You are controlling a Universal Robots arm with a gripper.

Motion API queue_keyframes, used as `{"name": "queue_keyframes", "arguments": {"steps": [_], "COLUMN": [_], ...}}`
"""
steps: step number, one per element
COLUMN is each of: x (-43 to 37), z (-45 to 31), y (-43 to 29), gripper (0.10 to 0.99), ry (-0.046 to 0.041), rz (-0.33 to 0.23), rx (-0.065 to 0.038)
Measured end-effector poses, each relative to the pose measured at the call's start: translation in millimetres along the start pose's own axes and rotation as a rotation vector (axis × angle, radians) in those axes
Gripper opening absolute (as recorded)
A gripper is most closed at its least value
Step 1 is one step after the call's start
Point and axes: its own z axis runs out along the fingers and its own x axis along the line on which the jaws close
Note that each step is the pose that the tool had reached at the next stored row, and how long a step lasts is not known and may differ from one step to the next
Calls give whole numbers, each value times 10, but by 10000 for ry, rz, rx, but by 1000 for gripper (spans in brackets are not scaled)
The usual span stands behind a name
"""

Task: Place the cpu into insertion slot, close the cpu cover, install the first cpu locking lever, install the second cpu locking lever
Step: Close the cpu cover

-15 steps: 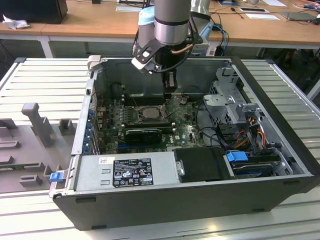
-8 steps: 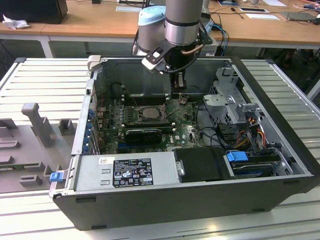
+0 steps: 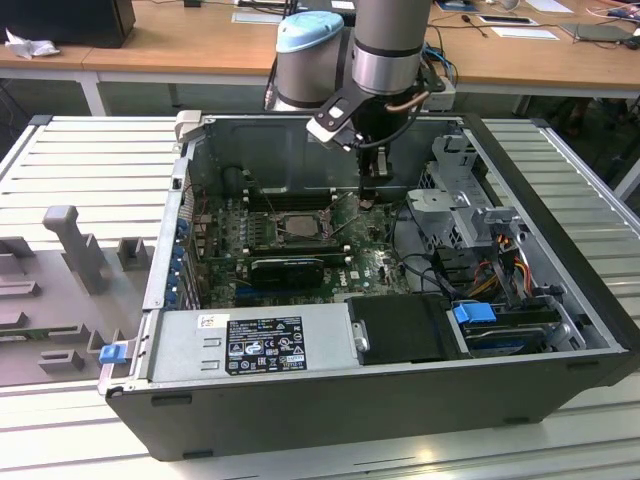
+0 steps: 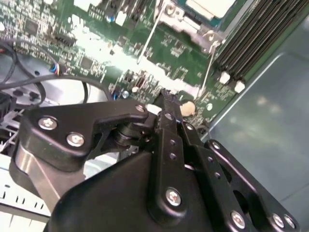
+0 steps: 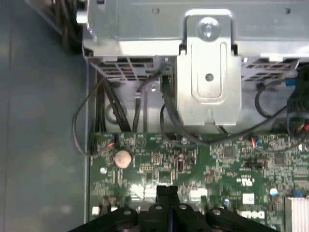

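Note:
The insertion slot (image 3: 290, 224) lies on the green motherboard inside the open computer case, toward the exterior view's left of my gripper (image 3: 368, 198). In the second wrist view the cpu (image 4: 212, 6) appears as a pale silvery square inside the metal cpu cover (image 4: 176, 21). Two thin wire locking levers (image 4: 149, 36) (image 4: 208, 63) stand raised beside it. My gripper (image 4: 166, 96) (image 5: 167, 189) hangs just above the board beside the socket, near a round coin battery (image 5: 122, 158). Its black fingers are shut together with nothing between them.
Long black memory slots (image 4: 251, 43) run beside the socket. A black ribbed block (image 3: 288, 267) sits in front of it. A silvery drive cage (image 3: 450, 200) with loose cables stands at the exterior view's right, and the power supply (image 3: 250, 345) lies along the case's near wall.

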Motion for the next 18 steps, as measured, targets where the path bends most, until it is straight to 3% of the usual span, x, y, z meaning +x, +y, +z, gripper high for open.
{"name": "queue_keyframes", "arguments": {"steps": [5, 6, 8, 18], "x": [-3, -10, -12, -14], "z": [104, 115, 122, 118], "y": [9, 9, 4, -79], "gripper": [106, 106, 106, 106], "ry": [0, -1, -1, -1], "rz": [1, 1, 3, 0], "rx": [7, 49, 89, 90]}}
